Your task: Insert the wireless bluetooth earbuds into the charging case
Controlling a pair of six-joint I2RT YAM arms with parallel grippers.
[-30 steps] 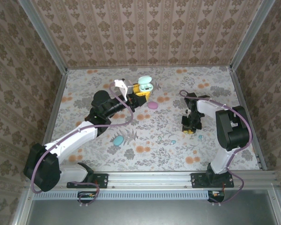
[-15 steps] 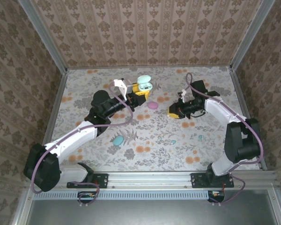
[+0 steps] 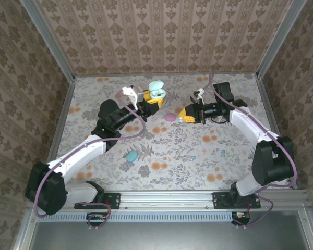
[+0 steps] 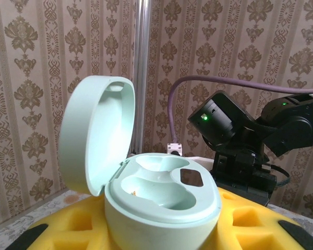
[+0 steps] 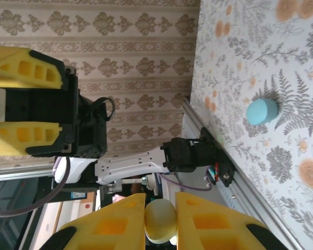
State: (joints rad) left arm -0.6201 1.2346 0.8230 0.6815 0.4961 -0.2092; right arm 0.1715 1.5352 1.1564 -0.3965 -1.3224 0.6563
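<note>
Left gripper [image 3: 154,100] closed partway on the base of the mint-green egg-shaped plastic charging case [image 4: 161,192]. The lid is flipped up, both moulded wells are bare, and the case is held off the floral-print table [image 3: 88,94]. Right gripper [image 3: 187,113] sits just right of that case, jaws almost shut on a tiny pale yellowish rounded plastic earbud [image 5: 160,221], pinched between its yellow foam pads [image 5: 120,224]. A pink oval case [image 3: 170,116] lies on the table just near-side of the mint case. A small bluish loose bud [image 3: 193,157] lies well off to the mint case's near right.

The bud is probably very light, hard and glossy, so it may squirt out of the pads. Grip it across the fat body and leave the seating end free. The case hinge looks delicate, so hold the base sides, not the lid.
</note>
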